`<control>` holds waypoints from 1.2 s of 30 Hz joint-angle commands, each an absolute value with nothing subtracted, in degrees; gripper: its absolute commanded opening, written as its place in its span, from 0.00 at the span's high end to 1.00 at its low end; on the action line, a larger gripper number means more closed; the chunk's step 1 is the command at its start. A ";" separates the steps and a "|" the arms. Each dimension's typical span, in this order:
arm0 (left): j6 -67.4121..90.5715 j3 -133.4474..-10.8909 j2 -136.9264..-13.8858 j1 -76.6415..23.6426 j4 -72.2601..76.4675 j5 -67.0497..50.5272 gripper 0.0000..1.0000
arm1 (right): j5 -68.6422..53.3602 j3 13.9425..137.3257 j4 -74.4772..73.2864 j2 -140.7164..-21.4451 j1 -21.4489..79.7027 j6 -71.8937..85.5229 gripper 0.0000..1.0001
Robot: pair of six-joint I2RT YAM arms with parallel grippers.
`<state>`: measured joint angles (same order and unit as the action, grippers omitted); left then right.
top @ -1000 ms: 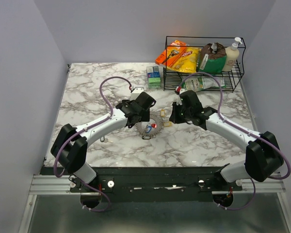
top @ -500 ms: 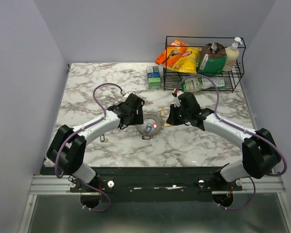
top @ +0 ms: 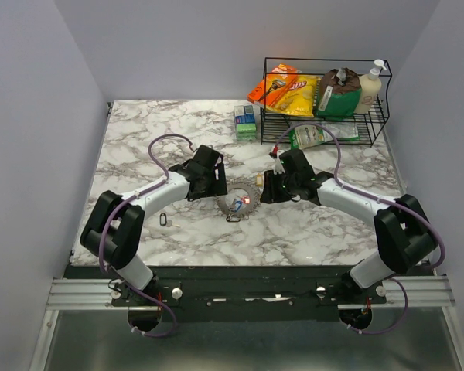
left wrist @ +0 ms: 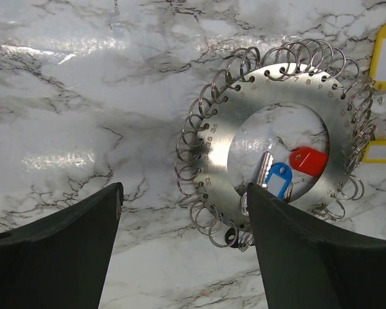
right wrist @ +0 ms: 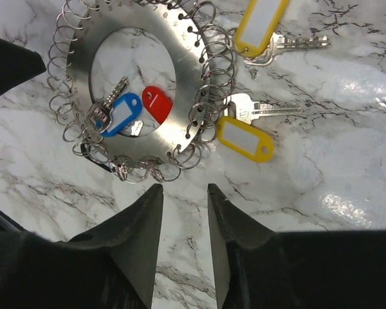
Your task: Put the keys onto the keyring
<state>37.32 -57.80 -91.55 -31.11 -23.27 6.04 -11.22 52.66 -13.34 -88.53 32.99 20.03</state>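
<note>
The keyring (top: 230,192) is a flat silver disc with a hole, rimmed with many small wire rings; it lies on the marble table. It also shows in the left wrist view (left wrist: 222,151) and the right wrist view (right wrist: 190,77). A blue-tagged key (right wrist: 119,114) and a red-tagged key (right wrist: 157,102) lie in its hole. Two yellow-tagged silver keys (right wrist: 244,138) (right wrist: 260,26) lie just right of it. My left gripper (left wrist: 183,188) is wide open and empty at the disc's left edge. My right gripper (right wrist: 183,188) is narrowly open and empty, just off the disc's right edge.
A black wire basket (top: 325,116) with snack bags and a soap bottle stands at the back right. A small green box (top: 246,120) stands behind the keyring. A small black key tag (top: 163,219) lies at the front left.
My left gripper has come down at the keyring's left edge. My right gripper has shifted slightly left towards the keyring.
</note>
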 commanded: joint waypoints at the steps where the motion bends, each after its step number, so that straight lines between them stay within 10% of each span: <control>1: 35.86 -59.59 -92.72 -30.85 -22.85 4.04 0.13 | -15.29 54.32 -12.92 -89.56 32.87 20.57 0.54; 10: 34.37 -59.15 -92.73 -30.32 -22.94 4.57 0.13 | -16.52 54.23 -12.66 -90.70 32.96 20.65 0.35; 36: 29.71 -52.65 -84.90 -26.46 -21.72 0.00 0.16 | -18.46 56.69 -13.36 -92.29 34.98 18.19 0.33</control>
